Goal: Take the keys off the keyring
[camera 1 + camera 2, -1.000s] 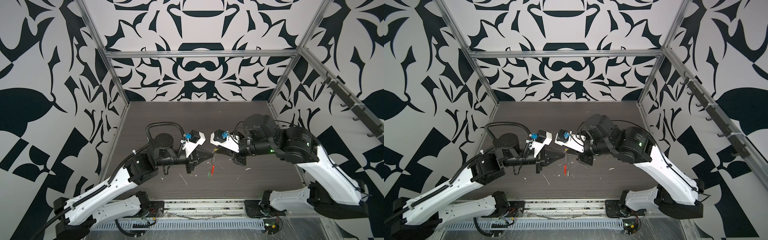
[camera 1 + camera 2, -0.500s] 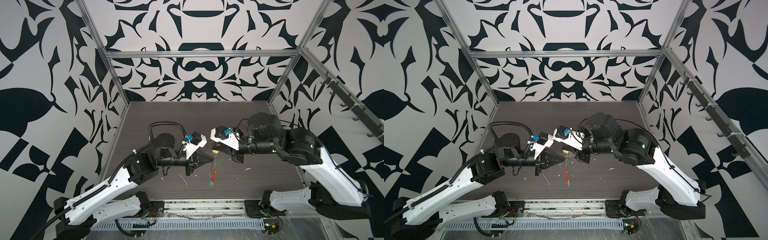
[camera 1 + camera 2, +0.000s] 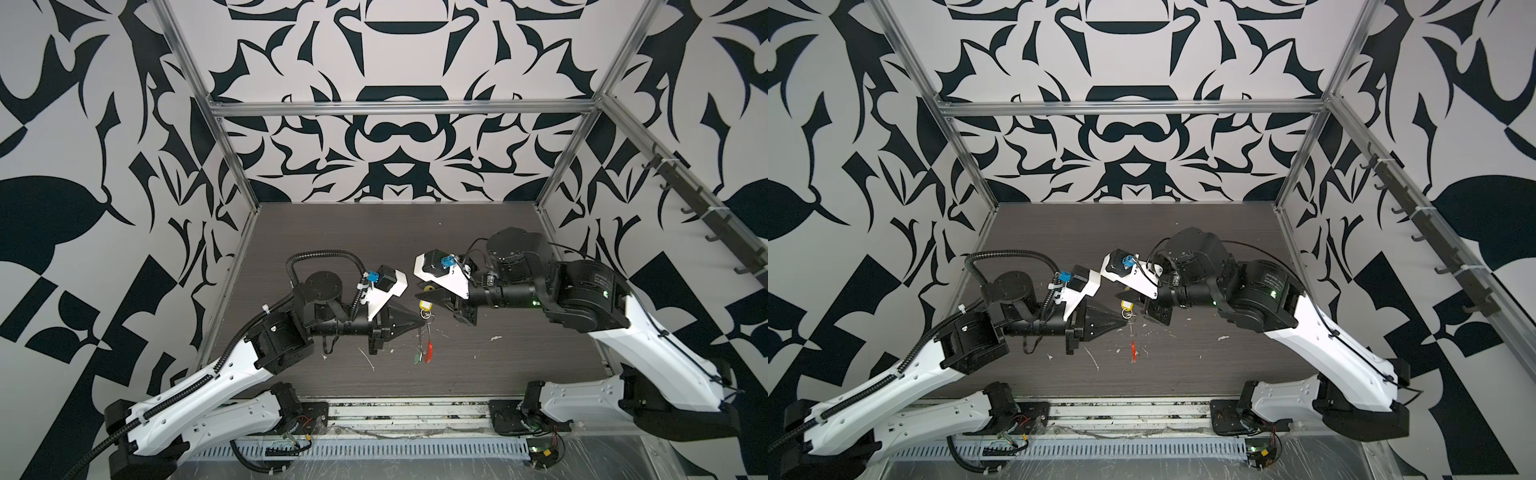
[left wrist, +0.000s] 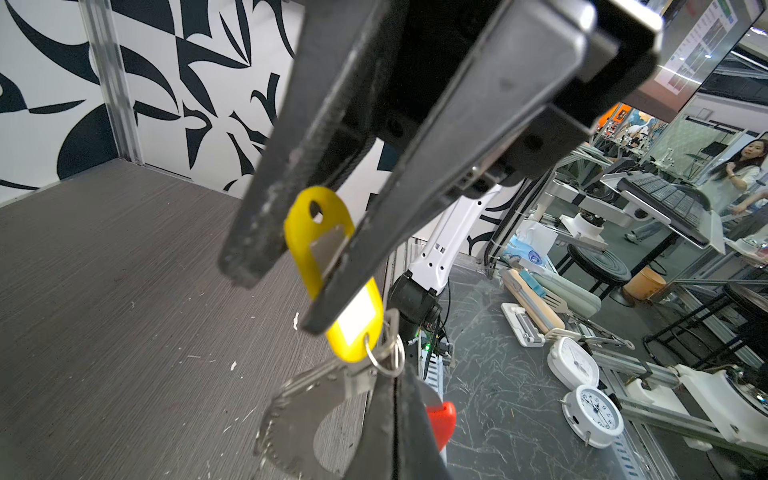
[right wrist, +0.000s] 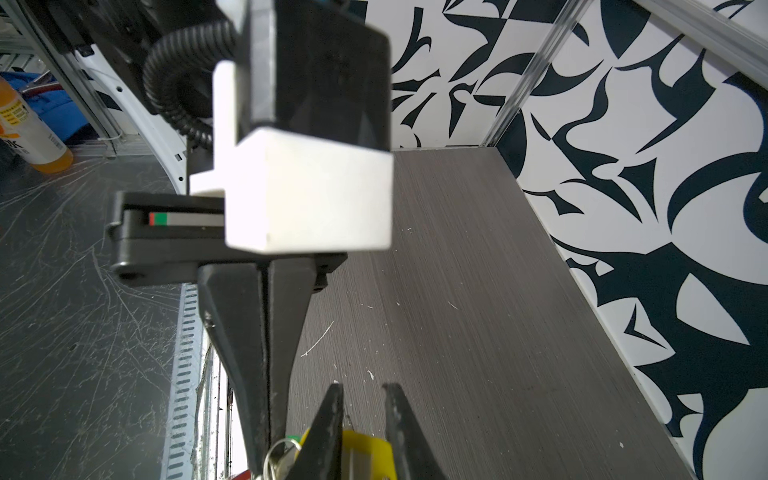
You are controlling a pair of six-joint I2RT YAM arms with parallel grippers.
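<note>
Keyring (image 3: 424, 334) first: in both top views the thin wire loop dangles from the tip of the left end effector (image 3: 420, 322), above the front half of the table (image 3: 374, 249). At the loop's low end, nearest the front edge, sit the red sleeve (image 3: 429, 352) and, just beside it, a green tag (image 3: 417, 357). The key on that tag is too small to make out. Pale flecks and scratches mark the dark table around them.

The left end effector is closed tight. The right wrist view (image 5: 266, 449) shows no gap along the seam between its fingers, and it pinches the wire at its very tip. In the left wrist view a small split ring (image 4: 369, 352) and a silver key (image 4: 307, 395) hang right at that tip. The key lies to one side of the closed fingers and the red sleeve to the other.

Just beyond, the yellow tag (image 4: 305, 245) rises from the split ring into the right end effector (image 5: 362, 388), which reaches in from the right. Its jaws stand a little apart, with a plain gap between the tips and the tag in that gap. One finger crosses in front of the tag and the other runs along its edge. Whether either presses on the tag I cannot tell.

Farther back the table runs to the black-and-white patterned wall.
</note>
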